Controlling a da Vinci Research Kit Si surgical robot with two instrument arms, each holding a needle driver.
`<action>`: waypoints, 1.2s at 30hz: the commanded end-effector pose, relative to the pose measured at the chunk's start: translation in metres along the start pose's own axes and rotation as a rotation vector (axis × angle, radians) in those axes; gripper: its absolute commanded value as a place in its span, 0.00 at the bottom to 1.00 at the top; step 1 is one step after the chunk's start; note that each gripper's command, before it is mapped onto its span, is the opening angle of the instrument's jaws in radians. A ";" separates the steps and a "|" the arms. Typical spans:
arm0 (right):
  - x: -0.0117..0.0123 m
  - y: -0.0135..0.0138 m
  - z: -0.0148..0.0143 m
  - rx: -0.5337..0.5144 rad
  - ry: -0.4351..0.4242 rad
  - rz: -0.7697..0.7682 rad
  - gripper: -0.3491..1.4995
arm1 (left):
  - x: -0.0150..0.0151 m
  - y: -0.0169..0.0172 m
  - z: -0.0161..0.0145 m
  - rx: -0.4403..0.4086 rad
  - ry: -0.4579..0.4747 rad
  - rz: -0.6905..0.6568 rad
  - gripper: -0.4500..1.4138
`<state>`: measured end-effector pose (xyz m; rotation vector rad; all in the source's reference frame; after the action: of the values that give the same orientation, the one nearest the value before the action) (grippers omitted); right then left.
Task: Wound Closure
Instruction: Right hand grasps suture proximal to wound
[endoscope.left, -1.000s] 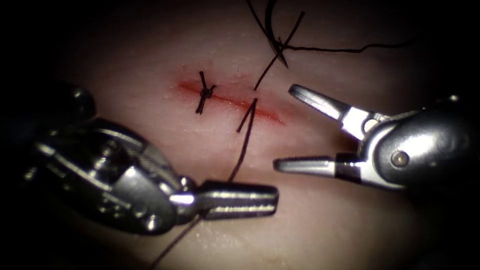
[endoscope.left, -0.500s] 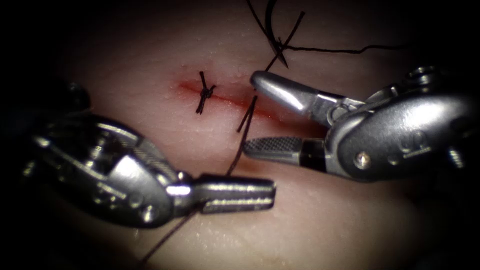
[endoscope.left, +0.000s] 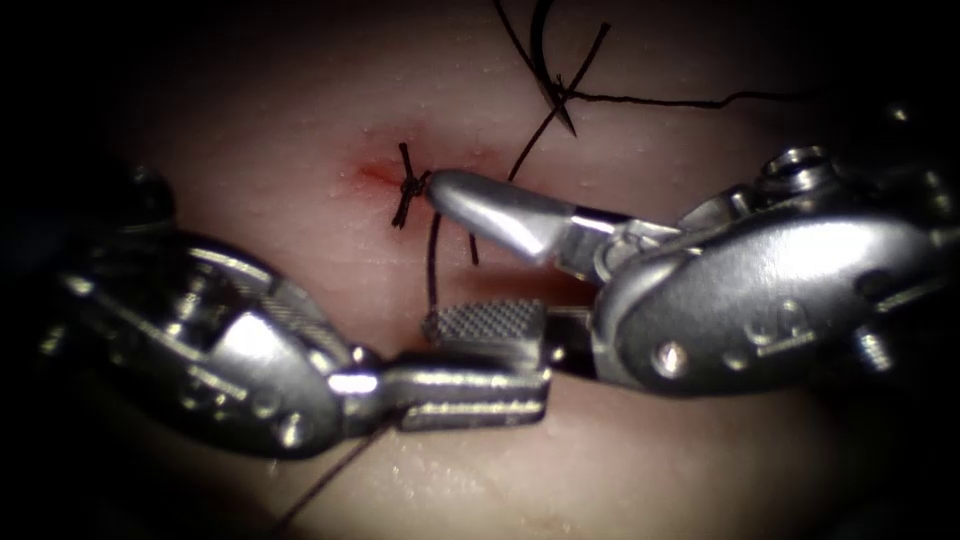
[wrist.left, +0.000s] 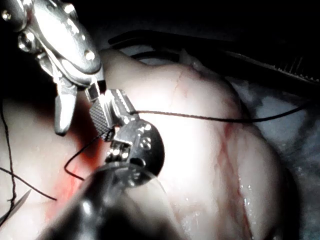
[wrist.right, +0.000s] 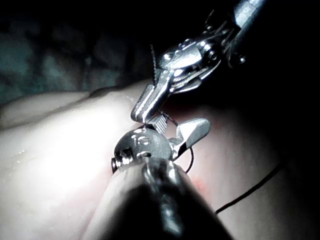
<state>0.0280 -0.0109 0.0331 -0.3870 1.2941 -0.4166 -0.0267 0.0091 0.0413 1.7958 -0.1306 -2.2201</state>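
**Black thread standing straight up between wide-open fingers**

Steel everywhere, so here's how it lies. The left tool has its fingers clamped flat together on the thread, below the cut. From that grip the strand runs nearly vertical to the middle of the cut, so its long axis is pretty much square to the wound line.

The right tool comes in from the right with its fingers spread wide and holding nothing. Upper finger tip sits right beside the tied knot, lower finger lies just above the left tool's fingers, almost touching. The upright strand sits in the gap between them, near the tips. My read: the right tool is the one placed to take it.

The needle is parked well above the cut on the tissue, lying free, neither tool holding it. It doesn't look stuck in from here, but I can't be sure at the tip.
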 end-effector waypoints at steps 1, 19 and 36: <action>0.0000 -0.0010 0.0006 0.007 0.000 -0.002 0.74 | -0.0001 0.0008 0.0006 -0.003 0.002 -0.002 0.00; -0.0004 -0.0018 0.0014 0.019 0.046 -0.022 0.68 | 0.0005 0.0010 0.0007 -0.019 0.002 -0.001 0.00; -0.0022 -0.0028 0.0013 0.038 0.032 0.044 0.00 | 0.0005 0.0008 0.0002 -0.030 0.003 -0.001 0.59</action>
<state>0.0281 -0.0117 0.0361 -0.3181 1.3219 -0.4086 -0.0264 0.0090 0.0407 1.7689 -0.0983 -2.2159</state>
